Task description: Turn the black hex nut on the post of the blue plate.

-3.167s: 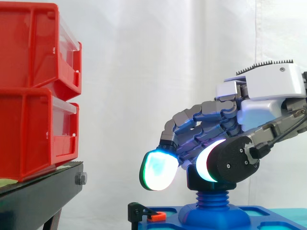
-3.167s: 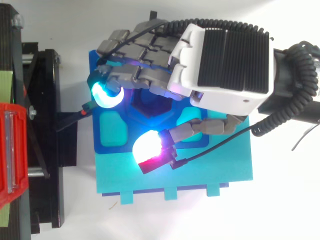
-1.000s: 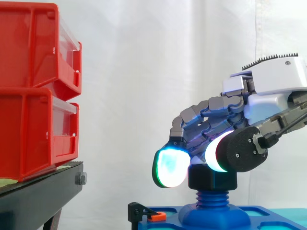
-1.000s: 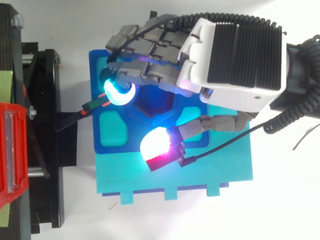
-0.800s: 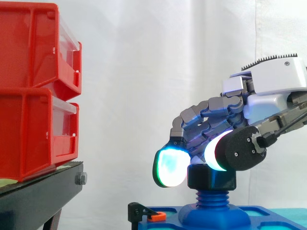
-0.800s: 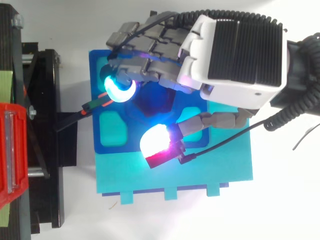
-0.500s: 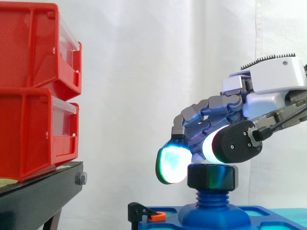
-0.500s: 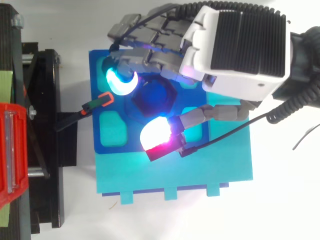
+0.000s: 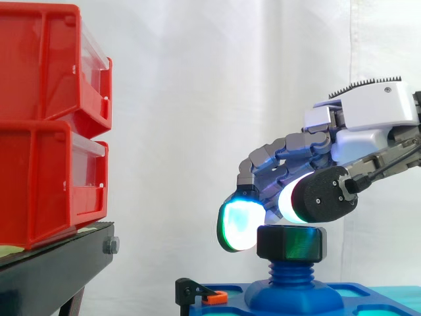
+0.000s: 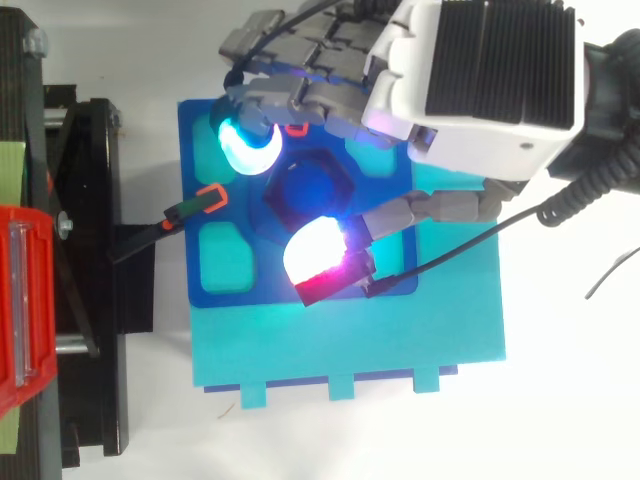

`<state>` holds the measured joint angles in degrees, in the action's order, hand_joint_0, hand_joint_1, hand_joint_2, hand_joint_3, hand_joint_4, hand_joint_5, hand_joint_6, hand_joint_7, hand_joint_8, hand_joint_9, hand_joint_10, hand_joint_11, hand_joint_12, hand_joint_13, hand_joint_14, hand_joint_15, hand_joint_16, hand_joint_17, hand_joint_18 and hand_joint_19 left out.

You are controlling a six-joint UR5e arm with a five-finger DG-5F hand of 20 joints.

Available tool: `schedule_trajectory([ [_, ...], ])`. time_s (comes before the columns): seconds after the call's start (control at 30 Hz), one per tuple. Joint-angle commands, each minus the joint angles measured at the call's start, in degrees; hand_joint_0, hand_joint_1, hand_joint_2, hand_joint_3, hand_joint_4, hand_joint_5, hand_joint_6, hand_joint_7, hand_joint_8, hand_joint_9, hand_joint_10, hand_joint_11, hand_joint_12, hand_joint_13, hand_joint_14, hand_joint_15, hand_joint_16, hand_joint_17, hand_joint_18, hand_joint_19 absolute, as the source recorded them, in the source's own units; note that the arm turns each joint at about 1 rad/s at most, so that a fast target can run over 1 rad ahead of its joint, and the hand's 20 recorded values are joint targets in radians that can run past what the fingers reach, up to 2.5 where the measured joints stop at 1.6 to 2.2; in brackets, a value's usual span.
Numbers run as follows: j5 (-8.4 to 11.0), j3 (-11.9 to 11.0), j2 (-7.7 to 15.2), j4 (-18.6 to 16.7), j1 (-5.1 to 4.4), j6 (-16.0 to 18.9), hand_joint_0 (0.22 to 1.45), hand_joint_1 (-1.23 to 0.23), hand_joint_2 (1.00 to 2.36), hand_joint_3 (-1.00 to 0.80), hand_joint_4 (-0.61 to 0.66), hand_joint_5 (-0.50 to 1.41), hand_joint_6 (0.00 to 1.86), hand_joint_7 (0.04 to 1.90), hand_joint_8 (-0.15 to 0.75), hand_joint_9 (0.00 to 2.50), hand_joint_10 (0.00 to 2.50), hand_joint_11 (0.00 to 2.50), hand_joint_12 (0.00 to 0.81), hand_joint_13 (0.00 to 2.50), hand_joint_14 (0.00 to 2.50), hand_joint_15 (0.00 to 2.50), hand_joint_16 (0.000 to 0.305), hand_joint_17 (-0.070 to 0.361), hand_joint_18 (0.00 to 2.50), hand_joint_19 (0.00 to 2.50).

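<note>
From above, the blue plate (image 10: 240,297) lies on a teal board (image 10: 350,345). The plate's 9 o'clock edge sits just beside the black stand (image 10: 95,250), and a black clip with an orange tip (image 10: 205,197) reaches from the stand onto that edge. A red bin (image 10: 22,310) sits farther out at 9 o'clock. In the side view two red bins (image 9: 46,125) are stacked on the stand, well apart from the post. Bare white counter (image 10: 350,440) lies open at 6 o'clock of the board and again at 12 o'clock beyond the plate's far edge. The arm takes up the 2 to 3 o'clock side.

The black hex nut (image 9: 291,242) sits on top of the blue threaded post (image 9: 289,271), at the middle of the plate. The hand (image 10: 480,70) is cupped over it with its fingers curled and clamps nothing. Seen from above, the cyan fingertip (image 10: 245,140) hangs just off the nut's 10 o'clock corner. The white-and-magenta thumb pad (image 10: 320,258) is at the nut's 6 o'clock. In the side view the thumb pad rides just above the nut's top face.

A second ago the pads sat lower, with the thumb pad overlapping the nut's top edge. Since then the hand has lifted and drifted toward 12 o'clock. More of the nut's top shows from above, and its whole side face now shows from the side.
</note>
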<state>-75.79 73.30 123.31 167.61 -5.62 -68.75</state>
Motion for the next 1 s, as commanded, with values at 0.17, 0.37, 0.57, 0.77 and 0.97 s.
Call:
schedule_trajectory([
  [0.17, -0.94, 0.0, -0.53, 0.09, 0.52, -0.16, 0.44, -0.44, 1.0, -0.5, 0.29, -0.17, 0.5, 1.07, 0.288, 0.33, 0.01, 0.13, 0.37, 0.34, 0.01, 0.15, 0.061, 0.137, 0.29, 0.52],
  [0.37, -1.03, 0.0, -1.06, 0.26, 0.52, -1.03, 0.44, -0.44, 1.0, -0.5, 0.29, -0.16, 0.5, 1.11, 0.294, 0.35, 0.01, 0.14, 0.371, 0.35, 0.01, 0.15, 0.061, 0.137, 0.29, 0.51],
  [0.57, -1.03, 0.0, -1.32, 0.44, 0.52, -1.56, 0.44, -0.42, 1.0, -0.5, 0.3, -0.15, 0.5, 1.14, 0.292, 0.36, 0.0, 0.14, 0.371, 0.36, 0.01, 0.15, 0.061, 0.136, 0.29, 0.52],
  [0.77, -0.94, 0.0, -1.32, 0.44, 0.43, -1.74, 0.44, -0.41, 1.0, -0.5, 0.29, -0.14, 0.5, 1.14, 0.293, 0.39, 0.01, 0.13, 0.371, 0.36, 0.01, 0.15, 0.061, 0.136, 0.29, 0.51],
  [0.97, -0.85, 0.0, -1.32, 0.44, 0.26, -1.74, 0.44, -0.4, 1.0, -0.5, 0.29, -0.15, 0.5, 1.06, 0.291, 0.39, 0.01, 0.12, 0.369, 0.36, 0.01, 0.15, 0.061, 0.136, 0.29, 0.52],
])
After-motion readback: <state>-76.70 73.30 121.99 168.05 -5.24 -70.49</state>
